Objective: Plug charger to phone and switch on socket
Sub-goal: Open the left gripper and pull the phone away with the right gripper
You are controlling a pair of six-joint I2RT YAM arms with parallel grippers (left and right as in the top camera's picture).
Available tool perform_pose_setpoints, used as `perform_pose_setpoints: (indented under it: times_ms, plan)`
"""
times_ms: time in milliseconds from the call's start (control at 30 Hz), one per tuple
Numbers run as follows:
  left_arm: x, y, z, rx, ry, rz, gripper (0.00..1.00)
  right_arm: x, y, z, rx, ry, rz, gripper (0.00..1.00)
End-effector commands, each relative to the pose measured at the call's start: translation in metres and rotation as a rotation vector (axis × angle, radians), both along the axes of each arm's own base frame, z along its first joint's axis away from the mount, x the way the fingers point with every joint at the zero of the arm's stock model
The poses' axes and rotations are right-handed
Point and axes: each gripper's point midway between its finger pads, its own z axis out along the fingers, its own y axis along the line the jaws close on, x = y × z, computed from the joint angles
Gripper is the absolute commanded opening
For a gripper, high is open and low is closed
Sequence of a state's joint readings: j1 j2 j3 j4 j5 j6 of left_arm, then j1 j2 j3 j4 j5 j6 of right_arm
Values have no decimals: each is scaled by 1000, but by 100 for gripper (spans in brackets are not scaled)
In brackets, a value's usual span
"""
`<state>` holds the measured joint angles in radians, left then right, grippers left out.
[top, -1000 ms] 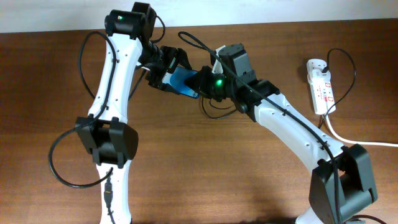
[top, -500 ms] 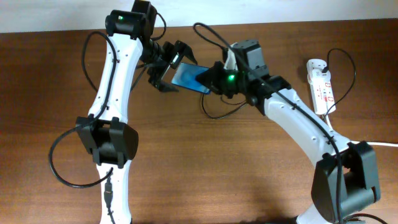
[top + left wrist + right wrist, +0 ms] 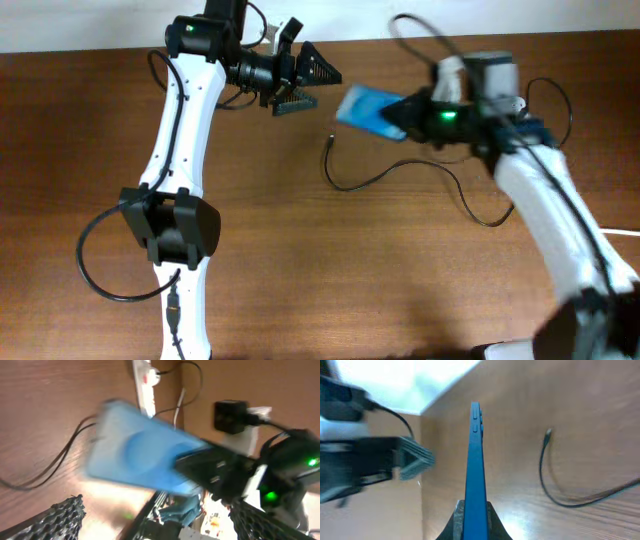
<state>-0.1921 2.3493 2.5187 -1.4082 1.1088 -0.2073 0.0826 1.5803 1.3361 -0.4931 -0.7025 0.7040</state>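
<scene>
The table point(image 3: 300, 260) carries only the cabling, while the phone point(image 3: 365, 107) is up in the right arm's point(image 3: 540, 200) grasp. It seems to be held there so that its port end can be offered to a plug, though the blur hides which end that is. The left arm point(image 3: 185, 130) reaches in from the phone's other side, probably to be free for the cable.

The socket point(image 3: 142, 387) lies well beyond the phone in the left wrist view and is hidden by the right arm in the overhead view. No hand is near its switches. The charger point(image 3: 400, 172) curls loose on the wood below the phone. Its tip point(image 3: 331, 140) is free, near the phone's left end and apart from it, so nothing is plugged in yet.

The right gripper point(image 3: 474, 510) is clamped tight on the phone's right end, holding it with a broad face tilted up. The left gripper point(image 3: 310, 85) stands spread wide with its ribbed pads point(image 3: 60, 517) far apart. It holds nothing and touches nothing, and faces the phone's screen.
</scene>
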Motion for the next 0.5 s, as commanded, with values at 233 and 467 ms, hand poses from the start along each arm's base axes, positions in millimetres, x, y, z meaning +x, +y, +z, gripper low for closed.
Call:
perform_pose_setpoints:
  times_ms: [233, 467]
  plan:
    - [-4, -1, 14, -66, -101, -58, 99, -48, -43, 33, 159, -255, -158, 4]
    - [-5, -2, 14, -65, -94, -61, 99, -43, -38, 11, 253, -255, -208, 4]
